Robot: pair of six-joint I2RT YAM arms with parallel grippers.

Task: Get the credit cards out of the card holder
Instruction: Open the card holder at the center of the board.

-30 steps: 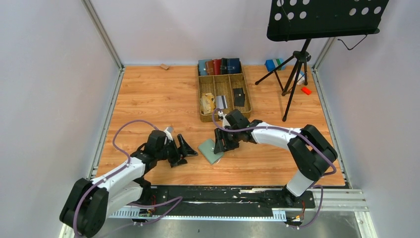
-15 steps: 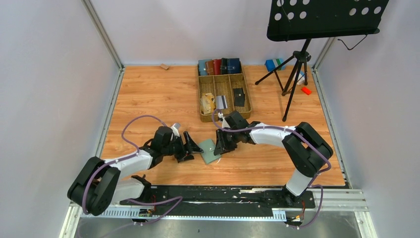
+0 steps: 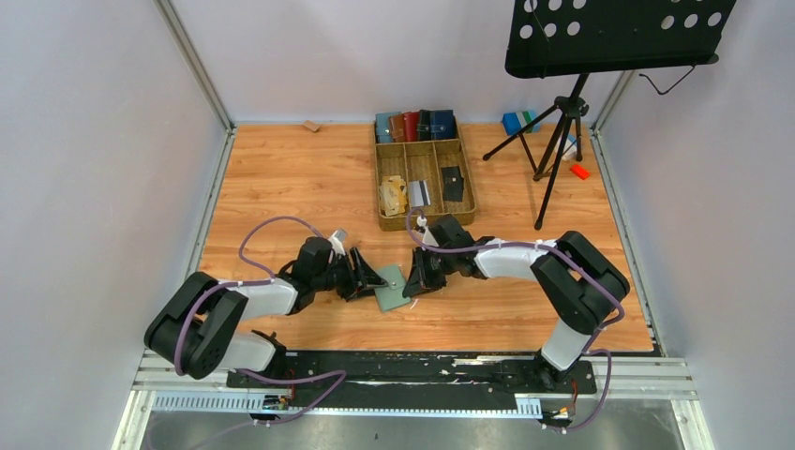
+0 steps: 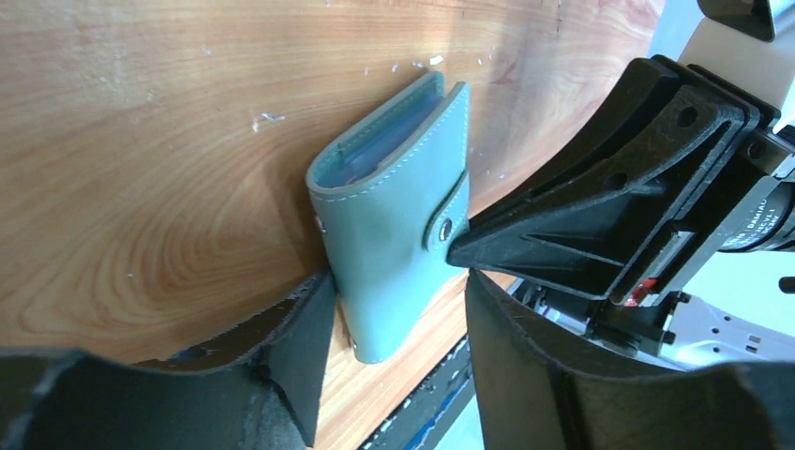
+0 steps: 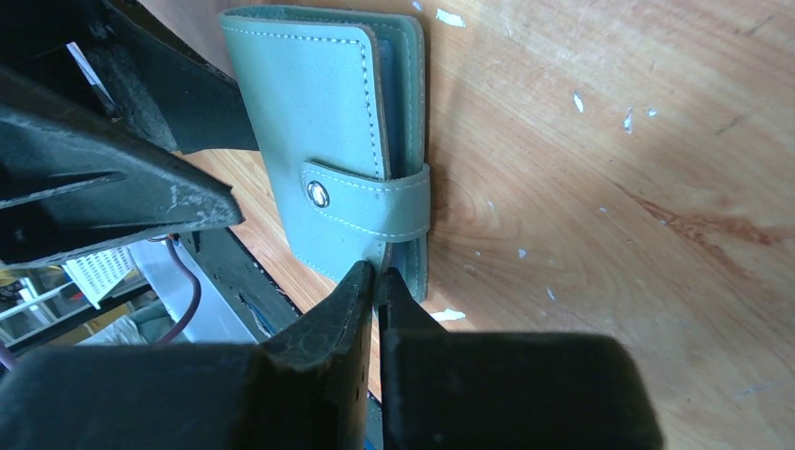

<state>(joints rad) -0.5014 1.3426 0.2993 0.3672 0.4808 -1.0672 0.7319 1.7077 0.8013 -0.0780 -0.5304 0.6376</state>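
The holder (image 4: pixel 394 206) lies on the table (image 3: pixel 281 178) still snapped shut, with your left gripper (image 4: pixel 394 292) spread either side of one end and your right gripper (image 5: pixel 375 277) pressed together against its edge below the tab (image 5: pixel 375 202). Unsnapping and pulling cards remain. Beyond, the tray (image 3: pixel 380 178) holds a paper wad (image 3: pixel 391 197), a grey card (image 3: pixel 419 192) and a dark card (image 3: pixel 453 183) in separate compartments, with wallets (image 3: pixel 415 125) rowed at the back.

Left wrist feed: I'm picking up white lettering (image 4: pixel 764 221) on the black motor housing (image 4: pixel 727 187) behind the right gripper (image 4: pixel 454 249). It looks like "DAMIAO", but it's small and runs off the frame edge, so I can't be sure.
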